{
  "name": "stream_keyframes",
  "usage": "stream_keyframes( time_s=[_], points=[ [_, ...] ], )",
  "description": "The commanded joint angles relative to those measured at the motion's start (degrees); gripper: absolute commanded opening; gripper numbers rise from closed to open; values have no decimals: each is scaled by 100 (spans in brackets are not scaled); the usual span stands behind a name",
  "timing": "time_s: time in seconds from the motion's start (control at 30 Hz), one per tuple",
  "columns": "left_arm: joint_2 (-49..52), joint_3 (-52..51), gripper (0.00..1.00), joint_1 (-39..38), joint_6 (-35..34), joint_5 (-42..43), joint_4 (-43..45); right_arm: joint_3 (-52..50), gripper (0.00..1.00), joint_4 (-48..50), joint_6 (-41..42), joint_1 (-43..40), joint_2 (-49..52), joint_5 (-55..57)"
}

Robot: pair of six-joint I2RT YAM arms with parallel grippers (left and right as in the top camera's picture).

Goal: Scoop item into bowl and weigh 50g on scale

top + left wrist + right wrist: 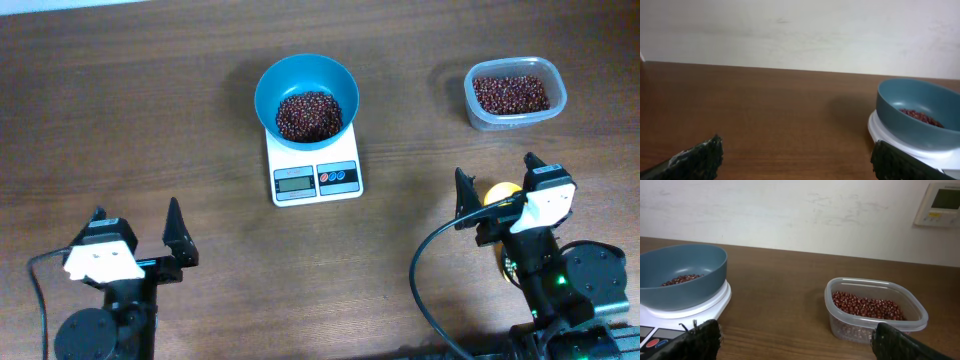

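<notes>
A low heap of dark red-brown beans (308,115) lies in the bottom of the teal-blue bowl (300,72), which sits on the rear part of the white scale (315,162) near the middle of the wooden table (150,100). The bowl's rim overhangs the scale at both sides. The scale's grey display (294,182) and its red and blue buttons (337,177) face the arms; the reading is too small to make out.

More beans fill the bottom of a clear plastic tub (556,95), well apart from the bowl at the far right of the table. From the right wrist camera, the tub (840,305) stands to the right and the bowl (680,262) and scale (715,302) lie off to the left.

The left gripper (136,210) hangs at the near left of the table, its fingers (700,157) spread wide with nothing between them. Its camera catches the bowl (910,100) on the scale (880,132) at the right edge.

The right gripper (494,168) hangs at the near right, short of the tub, its fingers (702,340) also wide apart and empty. A yellow object (500,190) shows partly beneath it; what it is cannot be told.

A pale wall (790,215) rises behind the table, with a small control panel (940,205) at its upper right.
</notes>
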Motion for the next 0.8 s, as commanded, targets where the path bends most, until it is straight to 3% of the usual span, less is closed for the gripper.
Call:
stream_keyframes(
  time_s=[0.0,0.77],
  points=[
    [-35,-13,99,35,595,251,-61,-28,99,-26,46,-17,-39,46],
    [-28,13,98,35,595,461,-101,-28,99,-26,46,-17,-39,46]
  ],
)
